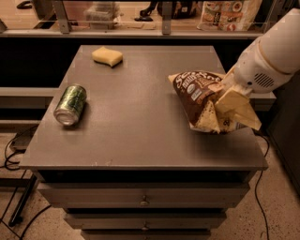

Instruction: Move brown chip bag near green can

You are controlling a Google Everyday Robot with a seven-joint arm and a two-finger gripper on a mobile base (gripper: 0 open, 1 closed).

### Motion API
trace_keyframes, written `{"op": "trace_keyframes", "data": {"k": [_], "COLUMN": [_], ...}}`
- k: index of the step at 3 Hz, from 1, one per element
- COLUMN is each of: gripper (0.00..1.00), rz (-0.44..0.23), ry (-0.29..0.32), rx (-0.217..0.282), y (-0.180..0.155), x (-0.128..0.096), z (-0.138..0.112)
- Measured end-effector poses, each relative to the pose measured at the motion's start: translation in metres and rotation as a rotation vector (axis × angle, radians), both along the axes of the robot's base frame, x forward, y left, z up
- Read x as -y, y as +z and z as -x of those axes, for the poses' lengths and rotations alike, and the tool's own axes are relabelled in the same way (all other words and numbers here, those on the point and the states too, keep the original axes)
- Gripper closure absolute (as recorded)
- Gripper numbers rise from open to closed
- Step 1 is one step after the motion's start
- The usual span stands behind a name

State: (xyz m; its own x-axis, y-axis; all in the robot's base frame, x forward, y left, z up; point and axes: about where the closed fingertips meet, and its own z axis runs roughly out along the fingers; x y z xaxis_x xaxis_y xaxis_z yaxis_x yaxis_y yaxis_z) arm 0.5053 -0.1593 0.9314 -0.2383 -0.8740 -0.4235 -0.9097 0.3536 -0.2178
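Note:
The brown chip bag is at the right side of the grey table. It is tilted and lifted at its right end, crumpled with its lettering facing up-left. My gripper, on the white arm coming in from the upper right, is shut on the bag's right part, and its pale fingers overlap the bag. The green can lies on its side near the table's left edge, far from the bag.
A yellow sponge lies at the back left of the table. Drawers sit under the tabletop. A shelf with packaged goods runs behind. Cables lie on the floor at the left.

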Motion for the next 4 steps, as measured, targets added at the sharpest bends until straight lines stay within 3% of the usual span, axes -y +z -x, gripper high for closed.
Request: {"op": "trace_keyframes", "data": {"k": [1, 2, 4], "gripper": [1.00, 1.00, 1.00], "rz": [-0.110, -0.099, -0.189], "ry": [0.096, 0.087, 0.224], "rx": [0.094, 0.083, 0.135], "y": [0.050, 0.044, 0.058], "x": [-0.029, -0.028, -0.112], "z": [-0.001, -0.001, 0.013]}}
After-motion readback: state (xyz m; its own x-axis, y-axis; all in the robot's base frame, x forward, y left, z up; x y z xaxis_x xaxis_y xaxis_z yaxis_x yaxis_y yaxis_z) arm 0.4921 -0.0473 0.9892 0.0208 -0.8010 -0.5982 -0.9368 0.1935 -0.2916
